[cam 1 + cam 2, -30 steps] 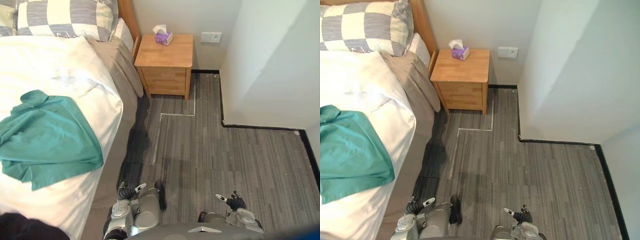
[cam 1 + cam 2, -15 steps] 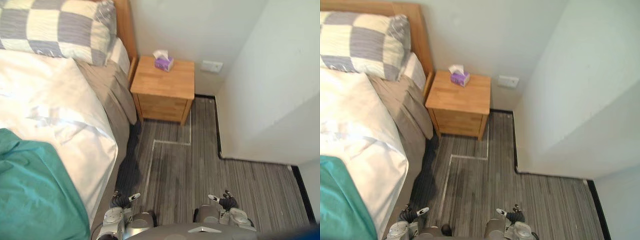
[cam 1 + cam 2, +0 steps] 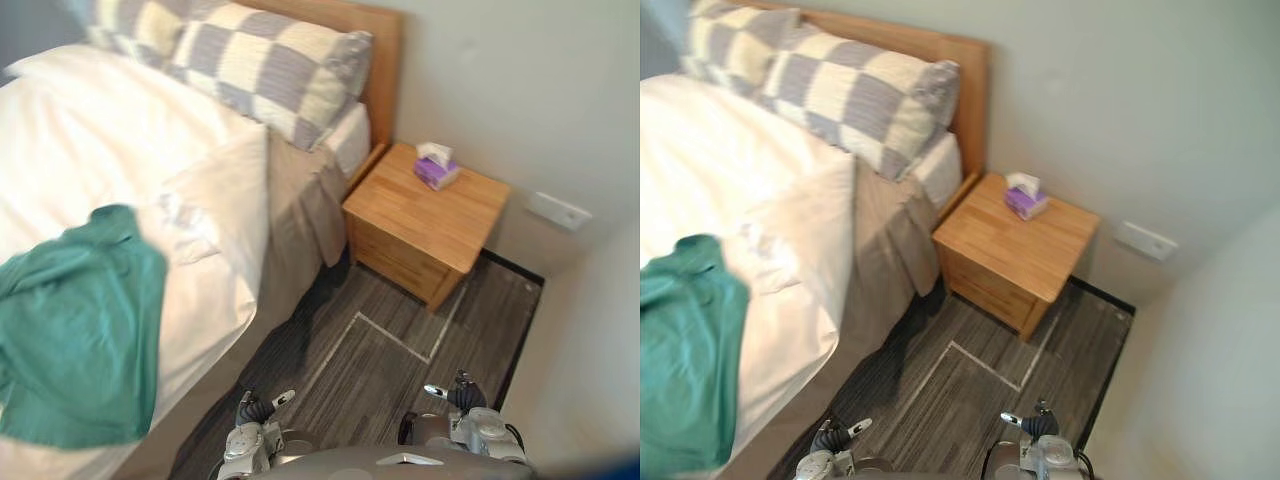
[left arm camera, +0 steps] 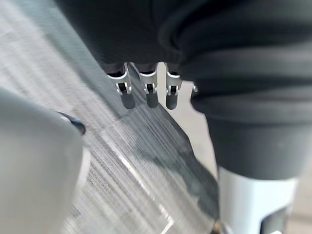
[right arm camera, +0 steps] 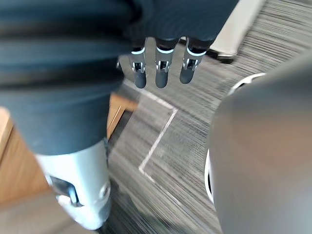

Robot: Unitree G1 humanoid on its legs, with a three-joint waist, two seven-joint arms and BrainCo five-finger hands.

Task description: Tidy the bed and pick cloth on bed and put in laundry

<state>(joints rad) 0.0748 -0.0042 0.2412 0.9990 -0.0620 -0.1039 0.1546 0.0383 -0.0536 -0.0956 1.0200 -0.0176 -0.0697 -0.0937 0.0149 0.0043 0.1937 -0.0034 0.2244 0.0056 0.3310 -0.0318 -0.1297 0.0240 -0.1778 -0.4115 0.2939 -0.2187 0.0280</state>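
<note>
A crumpled teal cloth [image 3: 80, 320] lies on the bed's white duvet [image 3: 120, 150], near the side edge, at the left of the eye views. Checked grey-and-cream pillows [image 3: 270, 70] lean against the wooden headboard. My left hand [image 3: 262, 408] hangs low over the floor beside the bed, well short of the cloth. Its fingers [image 4: 146, 92] are straight and hold nothing. My right hand [image 3: 455, 392] hangs low at the other side, fingers [image 5: 161, 73] straight and empty.
A wooden nightstand [image 3: 430, 215] stands against the wall right of the bed, with a purple tissue box [image 3: 436, 170] on it. A white socket plate [image 3: 558, 210] is on the wall. White tape lines [image 3: 390, 335] mark the grey striped floor between me and the nightstand.
The whole picture has swung, so the camera moved: the bed, pillows and teal cloth now show more fully. Both hands stay low and empty.
</note>
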